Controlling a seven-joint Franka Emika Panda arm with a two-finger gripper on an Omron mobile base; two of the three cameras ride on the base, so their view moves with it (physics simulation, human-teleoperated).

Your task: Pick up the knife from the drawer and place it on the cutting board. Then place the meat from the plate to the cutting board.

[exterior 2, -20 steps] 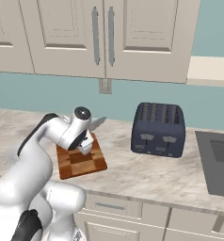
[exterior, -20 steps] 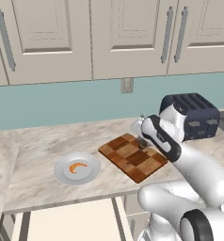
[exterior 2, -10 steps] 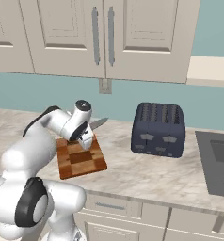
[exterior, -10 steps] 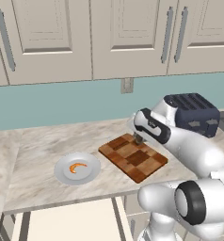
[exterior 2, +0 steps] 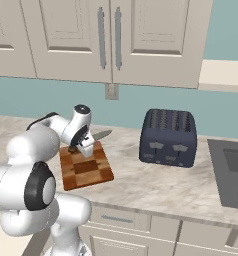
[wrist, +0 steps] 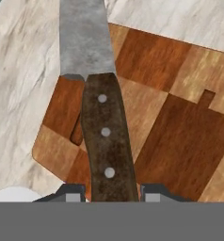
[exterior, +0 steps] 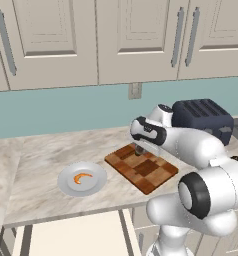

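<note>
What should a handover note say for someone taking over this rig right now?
Hand: shut on the knife, gripping its brown handle low over the cutting board; the blade points past the board's far edge, toward the wall.
Meat: lying on the plate, left of the board.
Drawer: open below the counter edge.
Done: knife taken out and carried to the board.
Left: set the knife down and release it, then move the meat from plate to board.

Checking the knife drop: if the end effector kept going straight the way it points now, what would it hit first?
Probably the cutting board: the end effector, shut on the knife, points down at it. Clearance is unclear.
</note>
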